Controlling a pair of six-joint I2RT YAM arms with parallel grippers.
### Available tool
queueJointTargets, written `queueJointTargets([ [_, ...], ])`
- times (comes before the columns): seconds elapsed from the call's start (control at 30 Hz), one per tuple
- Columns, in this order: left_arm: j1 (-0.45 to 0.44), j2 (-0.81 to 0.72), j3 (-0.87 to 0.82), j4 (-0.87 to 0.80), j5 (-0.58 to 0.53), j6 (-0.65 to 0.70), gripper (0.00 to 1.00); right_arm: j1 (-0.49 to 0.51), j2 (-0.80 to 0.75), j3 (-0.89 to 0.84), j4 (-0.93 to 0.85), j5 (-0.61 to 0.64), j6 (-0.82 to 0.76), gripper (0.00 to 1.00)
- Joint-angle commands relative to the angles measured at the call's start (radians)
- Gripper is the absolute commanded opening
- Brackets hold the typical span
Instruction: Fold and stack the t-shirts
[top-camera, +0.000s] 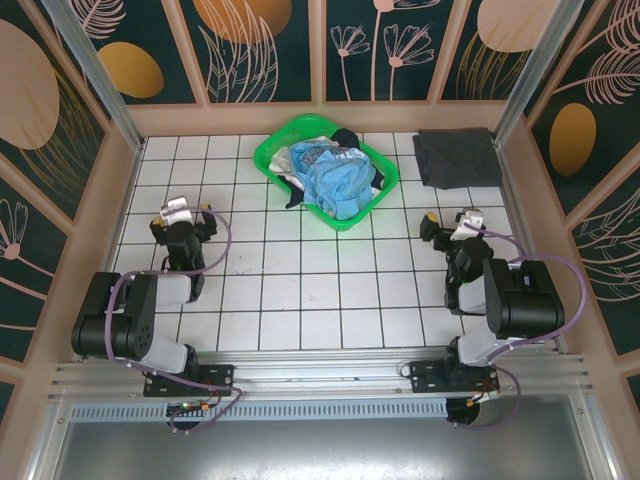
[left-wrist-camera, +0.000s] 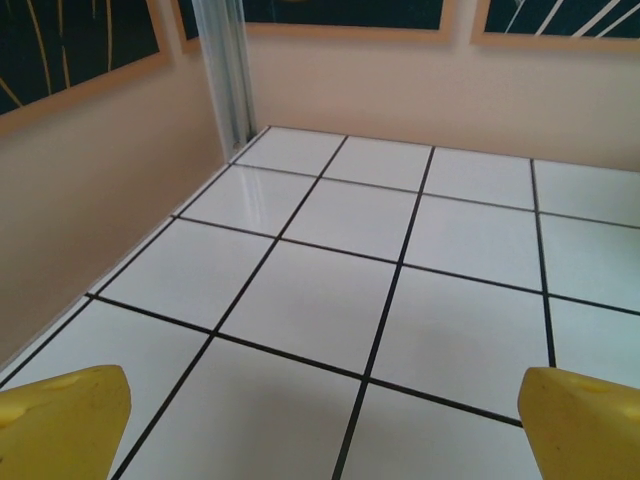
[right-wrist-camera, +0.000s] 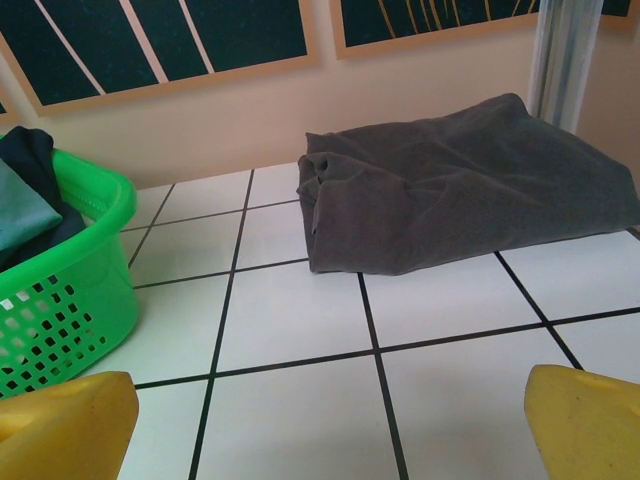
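Observation:
A dark grey t-shirt (top-camera: 456, 157) lies folded at the back right corner of the table, also ahead in the right wrist view (right-wrist-camera: 455, 200). A light blue t-shirt (top-camera: 335, 182) is heaped with white and dark ones in the green basket (top-camera: 268, 157). My left gripper (top-camera: 181, 212) stands open over bare tiles at the left, its yellow fingertips (left-wrist-camera: 62, 420) wide apart. On the right side, my right gripper (top-camera: 455, 223) is open too, fingertips (right-wrist-camera: 585, 425) apart with nothing between them, a little in front of the grey shirt.
The green basket (right-wrist-camera: 70, 300) stands at the back centre, left of the right gripper. Beige walls with metal corner posts (left-wrist-camera: 225, 75) close the white tiled table (top-camera: 300, 290) on three sides.

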Motion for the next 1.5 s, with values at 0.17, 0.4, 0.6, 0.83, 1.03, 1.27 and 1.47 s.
queueJointTargets([
  [0.17,0.005,-0.174,0.275,-0.339,0.216,-0.267,0.99,0.148,-0.428,0.014,-0.245,0.328,0.130,0.99],
  [0.4,0.005,0.111,0.587,-0.455,0.449,-0.284,0.99,-0.046,-0.634,-0.093,-0.281,-0.102,0.645,0.99],
  [0.6,0.001,0.428,0.895,-0.489,0.694,-0.282,0.99,0.124,-0.480,0.211,-0.738,-0.168,0.569,0.99],
  [0.83,-0.037,0.738,1.271,-0.751,0.785,-0.161,0.99,0.249,-0.239,0.329,-0.657,-0.201,0.639,0.99],
  [1.03,-0.041,0.848,1.340,-0.821,0.849,-0.159,0.92,0.276,0.044,0.497,-0.589,-0.265,0.696,0.80],
  [1.27,-0.041,0.812,1.263,-0.838,0.874,-0.166,0.58,0.282,0.229,0.602,-0.525,-0.317,0.751,0.56],
  [1.47,-0.042,0.652,1.083,-0.844,0.781,-0.178,0.50,0.292,0.316,0.689,-0.552,-0.334,0.747,0.51],
])
